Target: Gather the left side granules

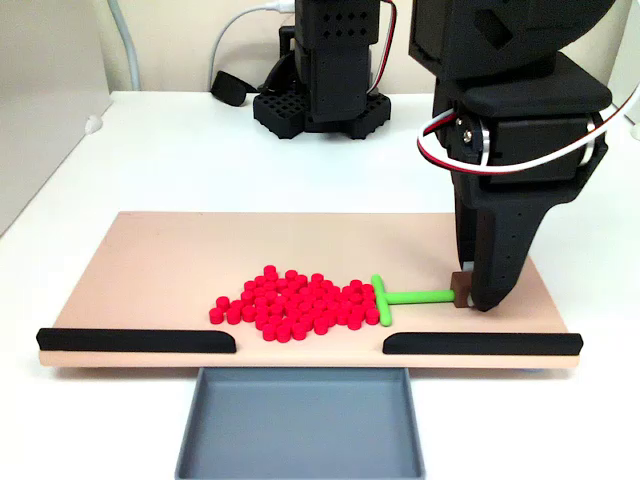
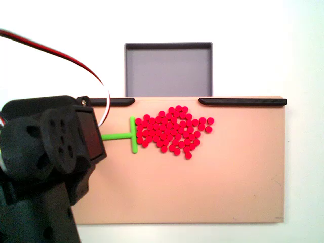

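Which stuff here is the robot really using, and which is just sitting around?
Part of the job:
- the red granules
- the green T-shaped pusher touching the pile
- the gripper at the pusher's far end
- the tan board
- the grey tray, probably where they end up

Just sitting around:
- black stand
- white cable

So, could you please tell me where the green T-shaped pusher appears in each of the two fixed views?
A fixed view, from the front: the green pusher lies right of centre, crossbar against the granules, which sit to its left.
A fixed view, from above: the pusher lies left of centre, granules to its right.
Shared landmark: the grey tray beside the board's gap.
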